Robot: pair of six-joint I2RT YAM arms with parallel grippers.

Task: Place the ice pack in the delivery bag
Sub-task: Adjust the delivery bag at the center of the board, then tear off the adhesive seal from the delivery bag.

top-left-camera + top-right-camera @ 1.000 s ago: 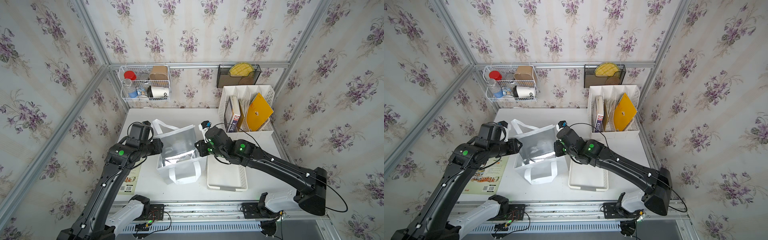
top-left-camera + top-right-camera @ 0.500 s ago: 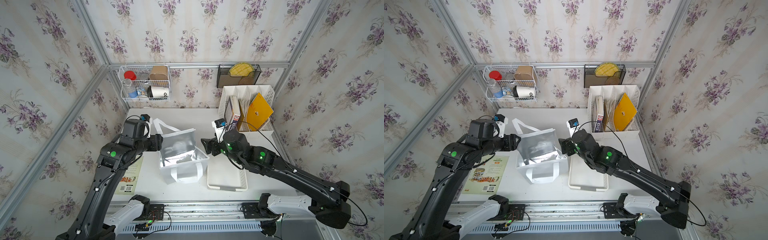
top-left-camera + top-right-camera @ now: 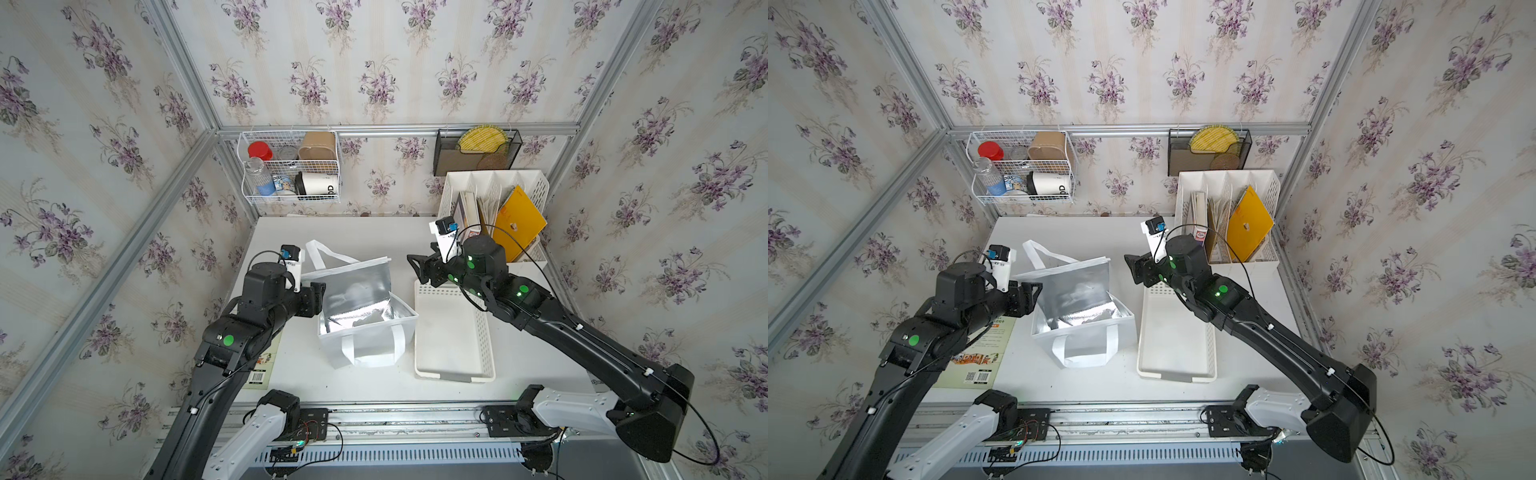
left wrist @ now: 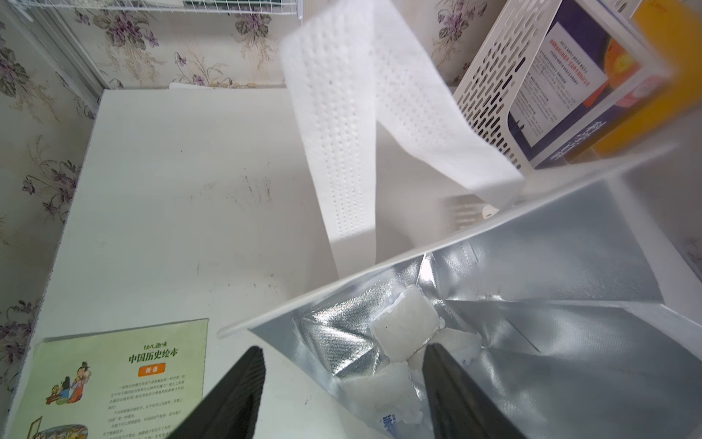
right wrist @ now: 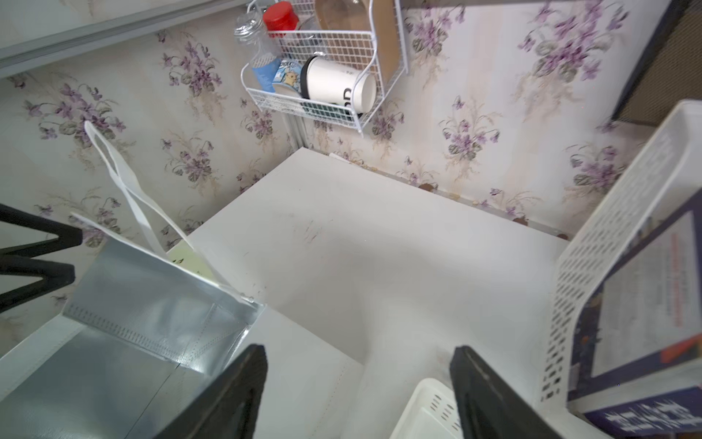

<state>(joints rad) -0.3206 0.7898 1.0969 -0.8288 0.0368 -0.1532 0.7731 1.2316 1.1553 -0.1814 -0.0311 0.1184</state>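
The delivery bag (image 3: 365, 286) (image 3: 1077, 286) stands open in the middle of the table, its silver lining showing. One white handle (image 4: 342, 125) rises at its far side and one hangs down its front. In the left wrist view an ice pack (image 4: 404, 328) lies on the bag's bottom, on top of other whitish pouches. My left gripper (image 3: 318, 293) (image 3: 1032, 291) (image 4: 343, 347) is open, its fingers either side of the bag's left wall and holding nothing. My right gripper (image 3: 415, 266) (image 3: 1133, 266) (image 5: 359, 349) is open and empty, right of the bag above the tray's far end.
A low white perforated tray (image 3: 486, 332) (image 3: 1210, 345) lies right of the bag. A green picture booklet (image 3: 976, 357) (image 4: 114, 380) lies under my left arm. A white file rack (image 3: 536, 187) with books stands back right. A wire basket (image 3: 291, 166) and a black mesh holder (image 3: 478, 153) hang on the back wall.
My right gripper was over the bag's mouth. It has opened and drawn back to the right, off the bag. My left gripper's jaws have widened at the bag's left wall.
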